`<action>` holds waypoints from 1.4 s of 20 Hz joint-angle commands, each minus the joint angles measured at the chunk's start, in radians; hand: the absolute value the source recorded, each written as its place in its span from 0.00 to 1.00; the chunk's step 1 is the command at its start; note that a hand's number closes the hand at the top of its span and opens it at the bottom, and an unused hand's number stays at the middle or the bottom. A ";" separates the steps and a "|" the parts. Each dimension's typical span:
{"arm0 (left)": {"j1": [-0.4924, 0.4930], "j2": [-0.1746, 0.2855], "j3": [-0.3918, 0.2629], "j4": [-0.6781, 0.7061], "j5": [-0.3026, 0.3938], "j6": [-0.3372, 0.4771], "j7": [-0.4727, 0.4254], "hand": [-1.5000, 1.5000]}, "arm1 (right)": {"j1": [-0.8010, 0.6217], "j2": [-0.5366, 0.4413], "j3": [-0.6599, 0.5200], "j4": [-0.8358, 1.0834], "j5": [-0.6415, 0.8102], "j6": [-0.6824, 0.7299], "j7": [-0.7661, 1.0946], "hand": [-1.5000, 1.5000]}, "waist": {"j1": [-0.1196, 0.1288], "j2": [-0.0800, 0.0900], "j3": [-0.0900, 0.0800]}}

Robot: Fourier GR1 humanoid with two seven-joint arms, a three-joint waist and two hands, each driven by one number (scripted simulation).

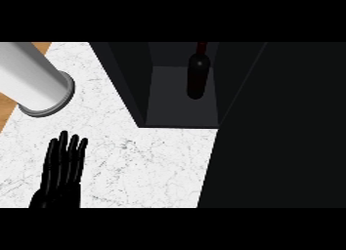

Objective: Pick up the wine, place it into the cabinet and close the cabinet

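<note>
Head view shows you the wine bottle (196, 73) inside the open dark cabinet (124, 80). Its long axis runs almost straight up the view, with the neck toward the top edge. Your left hand (60, 168) is at the lower left over the marble table (154, 156), fingers straight, holding nothing and well apart from the bottle. A white cylinder (28, 78) lies at the upper left.

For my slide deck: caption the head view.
Wine bottle sits inside the open dark cabinet; left hand rests open, lower left, over the marble counter.
</note>
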 commanded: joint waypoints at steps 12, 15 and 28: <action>0.220 0.187 0.241 -0.101 0.187 -0.244 -0.060 0.00 | -0.318 0.234 0.363 0.106 0.067 -0.272 0.214 1.00 | 0.034 0.001 -0.003; 0.247 0.226 0.311 -0.104 0.239 -0.307 -0.059 0.00 | -0.461 0.235 0.353 0.179 0.088 -0.412 0.213 1.00 | 0.037 0.004 -0.003; 0.312 0.307 0.484 -0.073 0.368 -0.517 -0.066 0.00 | -1.142 0.237 0.194 0.636 -0.141 -0.737 0.208 1.00 | 0.066 0.010 -0.001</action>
